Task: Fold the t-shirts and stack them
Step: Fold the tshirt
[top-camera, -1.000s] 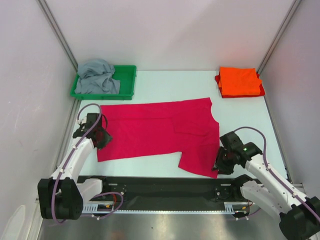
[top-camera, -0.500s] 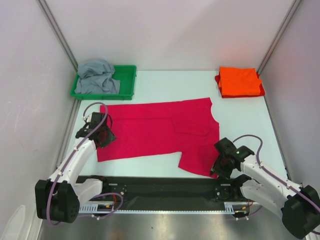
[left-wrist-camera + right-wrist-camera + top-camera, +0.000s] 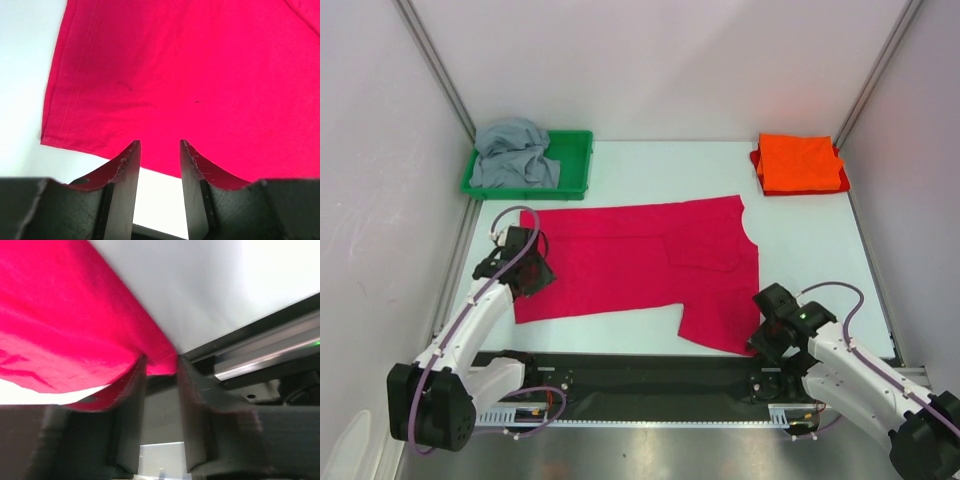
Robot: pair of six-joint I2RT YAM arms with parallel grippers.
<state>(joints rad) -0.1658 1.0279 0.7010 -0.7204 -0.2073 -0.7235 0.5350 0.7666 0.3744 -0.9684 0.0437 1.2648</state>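
While the top view showed us the crimson-pink t-shirt [image 3: 640,265] spread flat mid-frame, only in the wrist views did we see the left gripper [image 3: 159,144] parted above it and the right gripper [image 3: 161,361] parted around its corner.

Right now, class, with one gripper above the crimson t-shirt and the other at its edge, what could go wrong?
The right gripper has only a corner tip of the crimson t-shirt between its open jaws; lifting might let it slip out. The left gripper hovers well above the cloth, so closing could catch little or nothing.
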